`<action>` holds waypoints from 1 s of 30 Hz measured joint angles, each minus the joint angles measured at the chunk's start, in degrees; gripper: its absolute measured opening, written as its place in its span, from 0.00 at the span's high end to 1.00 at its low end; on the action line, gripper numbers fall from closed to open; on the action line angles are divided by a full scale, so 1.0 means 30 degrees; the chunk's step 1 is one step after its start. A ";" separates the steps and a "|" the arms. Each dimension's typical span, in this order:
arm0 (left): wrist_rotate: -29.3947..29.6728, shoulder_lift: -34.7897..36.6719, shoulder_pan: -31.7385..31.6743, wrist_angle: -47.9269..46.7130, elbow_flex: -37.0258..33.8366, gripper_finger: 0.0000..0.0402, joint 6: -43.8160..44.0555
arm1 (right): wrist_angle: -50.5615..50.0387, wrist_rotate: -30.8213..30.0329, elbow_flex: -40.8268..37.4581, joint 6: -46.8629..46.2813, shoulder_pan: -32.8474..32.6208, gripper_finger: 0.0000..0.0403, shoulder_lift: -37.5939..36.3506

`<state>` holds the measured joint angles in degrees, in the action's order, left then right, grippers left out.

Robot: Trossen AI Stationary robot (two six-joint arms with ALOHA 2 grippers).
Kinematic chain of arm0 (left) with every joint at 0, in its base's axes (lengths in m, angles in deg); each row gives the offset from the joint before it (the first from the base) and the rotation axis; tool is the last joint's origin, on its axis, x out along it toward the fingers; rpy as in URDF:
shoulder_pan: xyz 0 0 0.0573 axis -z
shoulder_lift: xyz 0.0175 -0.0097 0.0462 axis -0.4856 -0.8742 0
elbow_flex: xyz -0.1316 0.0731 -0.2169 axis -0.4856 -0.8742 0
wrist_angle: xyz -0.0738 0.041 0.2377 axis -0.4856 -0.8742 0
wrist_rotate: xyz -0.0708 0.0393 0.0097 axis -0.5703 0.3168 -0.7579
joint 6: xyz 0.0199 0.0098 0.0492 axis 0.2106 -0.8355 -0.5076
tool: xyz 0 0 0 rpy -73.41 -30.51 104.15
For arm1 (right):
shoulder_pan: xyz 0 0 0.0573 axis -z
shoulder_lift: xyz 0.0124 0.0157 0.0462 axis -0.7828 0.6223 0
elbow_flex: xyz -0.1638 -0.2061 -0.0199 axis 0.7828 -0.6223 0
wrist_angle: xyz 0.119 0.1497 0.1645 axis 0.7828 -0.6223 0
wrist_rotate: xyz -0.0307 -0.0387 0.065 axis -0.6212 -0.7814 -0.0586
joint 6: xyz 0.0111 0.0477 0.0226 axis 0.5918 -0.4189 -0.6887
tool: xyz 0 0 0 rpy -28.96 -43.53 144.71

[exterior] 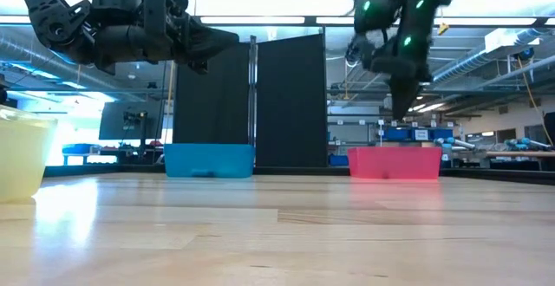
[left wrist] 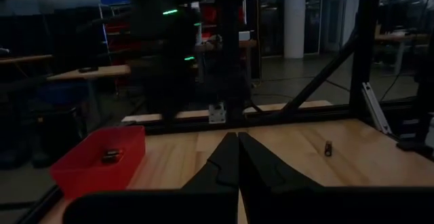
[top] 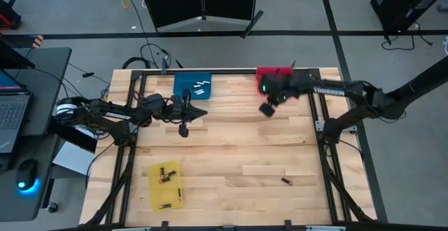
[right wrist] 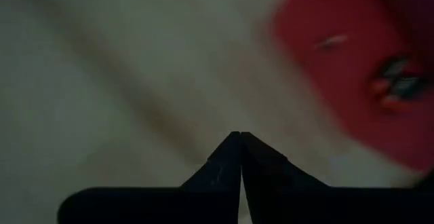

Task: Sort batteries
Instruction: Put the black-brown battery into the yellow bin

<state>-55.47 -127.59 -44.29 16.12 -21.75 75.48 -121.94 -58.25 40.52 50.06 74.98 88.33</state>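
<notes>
My left gripper (top: 202, 113) hovers shut above the table, just near of the blue bin (top: 192, 87), and holds nothing; its fingers (left wrist: 237, 139) point toward the table's right. My right gripper (top: 267, 109) hangs shut and empty above the table, beside the near edge of the red bin (top: 269, 72); it points down (exterior: 401, 108). Silver-grey batteries (top: 200, 86) lie in the blue bin. Black batteries (top: 168, 175) lie in the yellow bin (top: 166, 186). Red-marked batteries (left wrist: 112, 156) lie in the red bin (left wrist: 102, 159). One dark battery (top: 285, 181) lies loose on the table near its near right side.
The three bins stand apart: blue and red along the far edge, yellow at the near left. A black frame (top: 318, 105) runs round the table. The wooden middle (top: 238, 140) carries nothing. In the low view the bins (exterior: 208, 159) (exterior: 394, 162) (exterior: 22, 160) stand well below both grippers.
</notes>
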 joint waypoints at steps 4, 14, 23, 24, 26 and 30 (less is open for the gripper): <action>0.0073 0.0000 0.0000 -0.0016 0.0000 0.99 -0.0073 | 0.0059 0.0379 -0.1157 -0.2554 -0.4488 0.94 -0.1374; 0.0816 0.0000 -0.0007 -0.1001 0.0007 0.99 -0.0583 | 0.0096 0.2762 -0.3151 -1.2540 -1.4467 0.88 -0.2141; 0.0882 0.0015 -0.0007 -0.1730 0.0007 0.99 -0.1101 | 0.2990 0.4987 -0.3161 -1.6815 -1.9277 0.67 0.0942; 0.0882 0.0015 -0.0007 -0.1827 0.0007 0.99 -0.1101 | 0.3492 0.5117 -0.3161 -1.7174 -1.9672 0.65 0.1262; 0.0892 0.0015 -0.0007 -0.1945 0.0007 0.99 -0.1093 | 0.4376 0.5340 -0.3161 -1.8012 -2.0357 0.62 0.1956; 0.1465 0.0015 -0.0007 -0.1894 0.0007 0.99 -0.1101 | 0.4266 0.5344 -0.3161 -1.9383 -2.1291 0.57 0.3220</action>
<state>-51.07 -127.54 -44.32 10.44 -21.73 72.17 -109.14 -42.22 31.04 -8.09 11.10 97.99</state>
